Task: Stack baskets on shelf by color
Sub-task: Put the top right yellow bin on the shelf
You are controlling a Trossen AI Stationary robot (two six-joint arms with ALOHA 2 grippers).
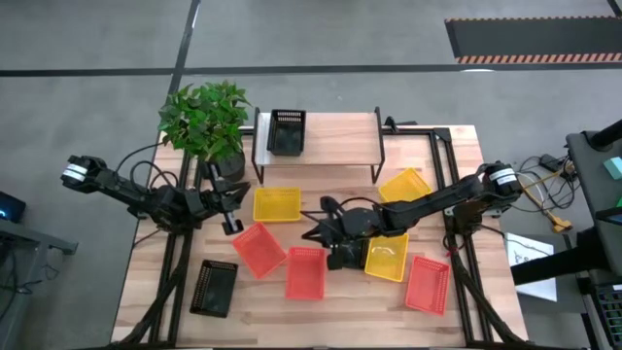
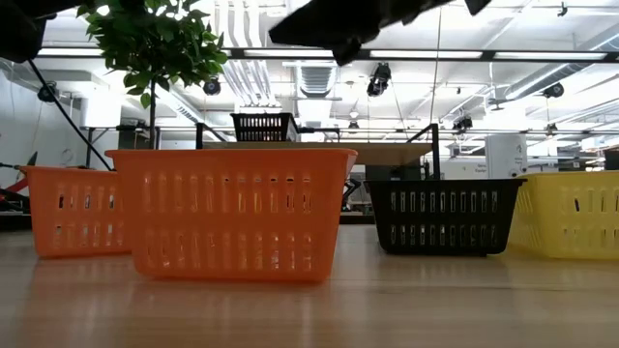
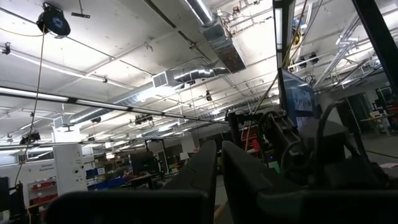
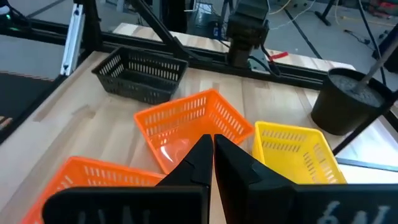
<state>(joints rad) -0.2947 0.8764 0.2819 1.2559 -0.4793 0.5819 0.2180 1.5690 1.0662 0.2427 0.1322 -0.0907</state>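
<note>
**One black basket up, eight still waiting on the table**

A single black perforated plastic basket (image 1: 287, 131) is sitting on the left end of the low light-wood shelf with black metal legs (image 1: 335, 136), leaving the middle and right of the board bare — room, I'd judge, for the yellow and orange stacks.

The rest are lying scattered on the big wooden table (image 1: 146, 282) in front of the shelf. A yellow mesh basket (image 1: 277, 204) is resting just below the shelf's left leg; two orange mesh baskets (image 1: 259, 249) (image 1: 305, 271) are lying angled beside each other, close or perhaps touching; another black one (image 1: 215, 288) is sitting near the front left edge.

The right gripper (image 1: 321, 231) is reaching in over the middle of the table, jaws pressed together and holding nothing, hovering close to the nearer orange basket. Beneath its arm, a yellow basket (image 1: 386, 259) is partly covered, a third orange one (image 1: 427, 285) is lying toward the right front corner, and another yellow (image 1: 405, 184) is sitting by the shelf's right leg.

The left gripper (image 1: 231, 199) is waiting near the potted green plant (image 1: 206, 119), fingers together too. That plant is crowding the shelf's left end — an approach from the front looks clearer.
</note>
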